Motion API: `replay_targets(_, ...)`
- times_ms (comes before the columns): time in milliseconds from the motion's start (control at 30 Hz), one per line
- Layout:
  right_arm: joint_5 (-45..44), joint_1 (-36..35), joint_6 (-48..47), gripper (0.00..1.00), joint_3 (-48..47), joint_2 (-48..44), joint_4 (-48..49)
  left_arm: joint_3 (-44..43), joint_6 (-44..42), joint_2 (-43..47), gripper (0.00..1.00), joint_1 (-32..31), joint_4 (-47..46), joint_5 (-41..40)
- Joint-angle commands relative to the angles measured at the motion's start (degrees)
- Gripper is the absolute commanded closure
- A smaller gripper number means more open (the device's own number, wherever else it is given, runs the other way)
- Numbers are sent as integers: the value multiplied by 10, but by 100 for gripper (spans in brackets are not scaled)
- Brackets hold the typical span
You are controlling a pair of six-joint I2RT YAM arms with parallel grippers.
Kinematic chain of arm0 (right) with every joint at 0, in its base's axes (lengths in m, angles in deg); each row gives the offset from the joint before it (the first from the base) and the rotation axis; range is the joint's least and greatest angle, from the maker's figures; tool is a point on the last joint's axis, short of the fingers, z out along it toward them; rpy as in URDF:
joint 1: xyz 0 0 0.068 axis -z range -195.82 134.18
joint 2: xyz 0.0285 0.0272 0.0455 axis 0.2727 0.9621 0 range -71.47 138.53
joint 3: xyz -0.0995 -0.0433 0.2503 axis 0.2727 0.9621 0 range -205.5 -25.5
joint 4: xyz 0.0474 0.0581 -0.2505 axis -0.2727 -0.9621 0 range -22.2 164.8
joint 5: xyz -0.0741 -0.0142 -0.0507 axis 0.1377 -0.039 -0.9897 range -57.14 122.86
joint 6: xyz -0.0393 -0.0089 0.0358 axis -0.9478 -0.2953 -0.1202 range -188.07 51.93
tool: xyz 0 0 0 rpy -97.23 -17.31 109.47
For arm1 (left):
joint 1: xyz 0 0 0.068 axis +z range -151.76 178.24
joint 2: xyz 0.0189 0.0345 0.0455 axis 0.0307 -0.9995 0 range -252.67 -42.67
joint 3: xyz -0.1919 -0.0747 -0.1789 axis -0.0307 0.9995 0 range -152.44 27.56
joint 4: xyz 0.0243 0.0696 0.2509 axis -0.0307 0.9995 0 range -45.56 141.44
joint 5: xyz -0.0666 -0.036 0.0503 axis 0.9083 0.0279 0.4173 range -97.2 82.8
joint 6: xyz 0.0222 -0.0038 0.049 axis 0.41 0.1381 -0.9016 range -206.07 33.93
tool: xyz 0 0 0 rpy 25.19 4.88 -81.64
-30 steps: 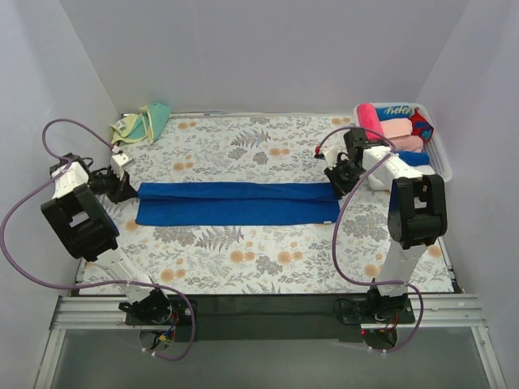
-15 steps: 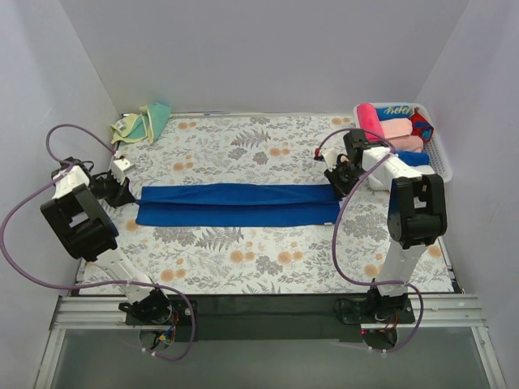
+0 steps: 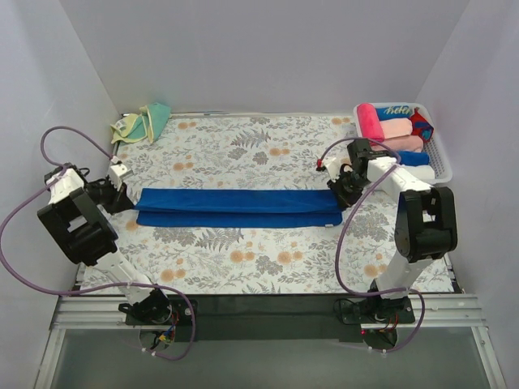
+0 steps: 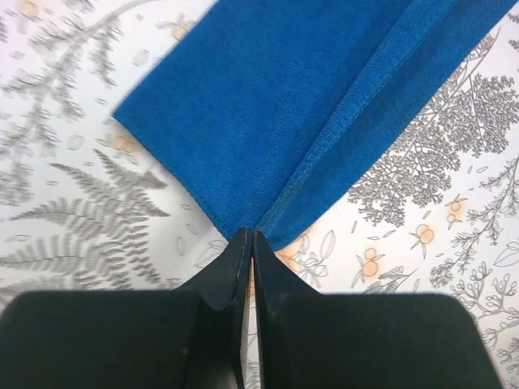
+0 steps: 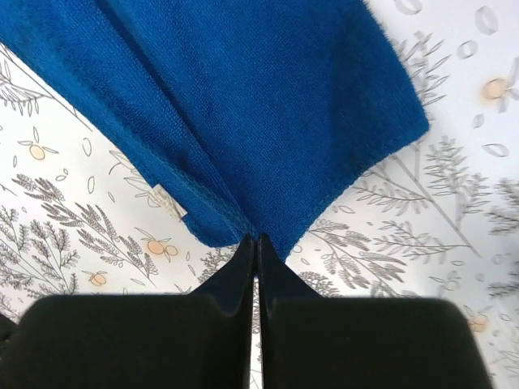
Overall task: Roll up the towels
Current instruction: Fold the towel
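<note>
Where the overhead view is taken, the blue towel [image 3: 238,207] is found lying on the floral tablecloth [image 3: 243,259] as a long narrow strip, one long edge held up off the table, being folded lengthwise and not yet rolled. The left gripper [image 3: 130,199] is set at the towel's left end and the right gripper [image 3: 339,198] at its right end. By this the strip is held straight and taut between them, which is judged to be preparation for rolling. The yellow towel [image 3: 139,123] is seen crumpled well beyond the blue towel's left end, untouched. A basket [image 3: 442,158] of rolled towels [image 3: 395,127] is noted just beyond the blue towel's right end.

In the left wrist view, the blue towel [image 4: 308,97] is shown running away from the fingers, with the stitched hem of the upper layer leading straight into the tips. The left gripper [image 4: 250,240] is clenched with no gap between the jaws. The towel's end edge is judged to be pinched there, where the two layers meet. How much cloth is taken in cannot be told.

In the right wrist view, the blue towel [image 5: 243,97] is again met at its end edge, and a small pale label [image 5: 168,203] is exposed beside the fold. The right gripper [image 5: 255,241] is likewise clenched tight, and the same layered edge is judged to be gripped.
</note>
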Motion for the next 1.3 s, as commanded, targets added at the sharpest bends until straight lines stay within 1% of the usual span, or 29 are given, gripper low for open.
replay_targets(0, 9, -1, -5, 99, 18, 22, 10, 59, -11, 24, 100, 5, -38, -30)
replay_targets(133, 15, -7, -3, 99, 22, 41, 13, 109, 4, 14, 100, 5, -83, -63)
replay_targets(267, 8, -8, -3, 99, 16, 42, 12, 100, 20, 2, 100, 5, -94, -60)
replay_targets(500, 10, -8, -2, 99, 2, 28, -4, 44, 27, -4, 100, 5, -54, -37)
replay_targets(667, 16, -9, -5, 99, -6, -1, -18, 12, 17, -1, 100, 6, -25, -25)
replay_targets(900, 24, -9, -13, 99, 8, -5, -30, 7, -3, 0, 100, 9, -4, -24)
replay_targets(1100, 36, -10, -23, 99, 30, -2, -35, 33, -20, -4, 100, 10, -12, -43)
replay_targets(1133, 38, -11, -26, 88, 30, -4, -39, 32, -23, -6, 100, 10, -9, -49)
replay_targets(1167, 39, -11, -31, 77, 29, -5, -45, 28, -24, -10, 86, 9, 1, -50)
replay_targets(1200, 38, -11, -33, 60, 26, -8, -48, 15, -24, -12, 79, 9, 6, -51)
replay_targets(1267, 40, -10, -35, 51, 9, -17, -55, -2, -27, -11, 70, 11, 31, -36)
